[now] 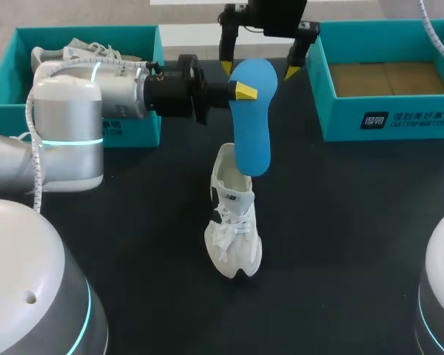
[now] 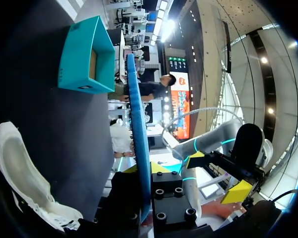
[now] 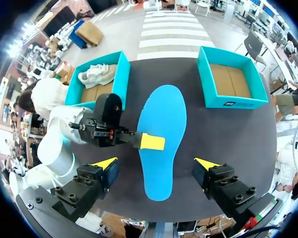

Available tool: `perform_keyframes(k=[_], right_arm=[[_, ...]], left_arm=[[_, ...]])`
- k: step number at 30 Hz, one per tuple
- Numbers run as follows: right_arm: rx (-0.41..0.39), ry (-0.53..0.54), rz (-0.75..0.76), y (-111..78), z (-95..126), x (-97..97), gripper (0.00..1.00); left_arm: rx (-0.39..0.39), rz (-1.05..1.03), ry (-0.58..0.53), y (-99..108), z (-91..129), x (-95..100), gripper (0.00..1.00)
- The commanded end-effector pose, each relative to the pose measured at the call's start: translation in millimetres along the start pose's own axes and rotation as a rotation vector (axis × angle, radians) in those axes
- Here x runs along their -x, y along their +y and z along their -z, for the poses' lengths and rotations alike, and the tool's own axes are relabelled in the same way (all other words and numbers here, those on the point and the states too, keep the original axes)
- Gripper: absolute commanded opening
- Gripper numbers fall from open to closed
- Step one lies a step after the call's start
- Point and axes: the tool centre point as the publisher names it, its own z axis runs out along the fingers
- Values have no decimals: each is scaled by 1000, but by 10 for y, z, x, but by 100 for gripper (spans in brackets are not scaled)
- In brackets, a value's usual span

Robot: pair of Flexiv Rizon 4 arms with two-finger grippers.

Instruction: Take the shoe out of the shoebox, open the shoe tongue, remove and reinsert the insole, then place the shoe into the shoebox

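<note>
- The white shoe point(image 1: 233, 222) stands on its sole on the dark worktop point(image 1: 355, 222), outside both boxes.
- Just beyond, the left claw point(image 1: 246, 90) is clamped on the blue insole point(image 1: 251, 126), which is lifted over the shoe's heel end.
- The right claw point(image 1: 260, 70) hangs spread wide around the insole's far end, gripping nothing.
- Furthest back, the left shoebox point(image 1: 137, 129) holds a second shoe point(image 1: 89, 52); the right shoebox point(image 1: 340, 122) shows cardboard.
</note>
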Motion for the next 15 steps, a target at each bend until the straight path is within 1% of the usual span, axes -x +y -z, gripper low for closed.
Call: perform_keyframes(k=[1, 11, 13, 15], right_arm=[[0, 1, -1, 5, -9, 3, 100], [0, 1, -1, 5, -9, 3, 100], [-23, 51, 9, 13, 13, 66, 100], [-35, 133, 1, 20, 45, 138, 100]], left_arm=[[1, 0, -1, 4, 2, 4, 0], [1, 0, -1, 4, 2, 4, 0], [1, 0, -1, 4, 2, 4, 0], [1, 0, -1, 4, 2, 4, 0]])
